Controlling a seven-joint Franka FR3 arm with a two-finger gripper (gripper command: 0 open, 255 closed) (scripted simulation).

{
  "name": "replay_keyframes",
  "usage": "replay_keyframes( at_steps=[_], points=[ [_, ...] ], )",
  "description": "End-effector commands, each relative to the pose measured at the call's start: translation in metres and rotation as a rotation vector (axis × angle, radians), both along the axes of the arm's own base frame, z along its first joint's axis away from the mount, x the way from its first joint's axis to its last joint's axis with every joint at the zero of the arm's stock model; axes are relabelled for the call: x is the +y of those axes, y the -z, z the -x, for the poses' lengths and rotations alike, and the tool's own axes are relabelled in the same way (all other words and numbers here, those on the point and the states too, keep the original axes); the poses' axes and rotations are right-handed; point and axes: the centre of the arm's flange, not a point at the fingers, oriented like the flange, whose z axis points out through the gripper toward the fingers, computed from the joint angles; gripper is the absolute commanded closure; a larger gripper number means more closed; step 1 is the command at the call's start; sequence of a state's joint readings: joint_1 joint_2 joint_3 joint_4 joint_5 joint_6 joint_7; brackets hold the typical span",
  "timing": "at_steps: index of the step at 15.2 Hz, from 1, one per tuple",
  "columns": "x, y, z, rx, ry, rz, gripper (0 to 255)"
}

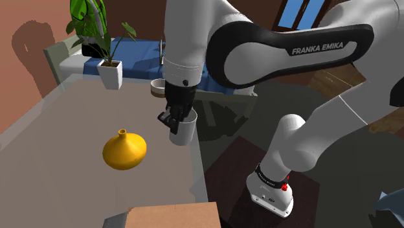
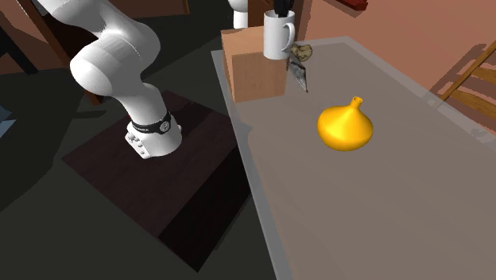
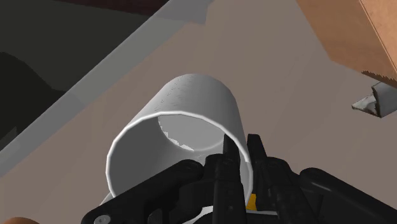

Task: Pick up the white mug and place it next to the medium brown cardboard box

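Pick-up part looks done to me: the gripper (image 1: 173, 122) is clamped on the rim of the white mug (image 1: 184, 133), holding it up off the table (image 1: 65, 110) — what's left is setting it down beside the cardboard box (image 1: 171, 216).

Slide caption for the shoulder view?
Black gripper holds the white mug by its rim above the table, yellow vase and cardboard box nearby.
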State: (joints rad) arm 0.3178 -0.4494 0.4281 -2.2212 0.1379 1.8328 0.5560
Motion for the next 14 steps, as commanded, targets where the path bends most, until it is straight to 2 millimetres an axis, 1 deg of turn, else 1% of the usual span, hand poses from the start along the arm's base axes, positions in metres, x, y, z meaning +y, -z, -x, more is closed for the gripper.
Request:
replay_keyframes(
  at_steps=[1,14],
  points=[
    [0.021,0.003,0.016,0.001,0.002,0.000,255],
    [0.021,0.071,0.016,0.001,0.002,0.000,255]
  ],
)
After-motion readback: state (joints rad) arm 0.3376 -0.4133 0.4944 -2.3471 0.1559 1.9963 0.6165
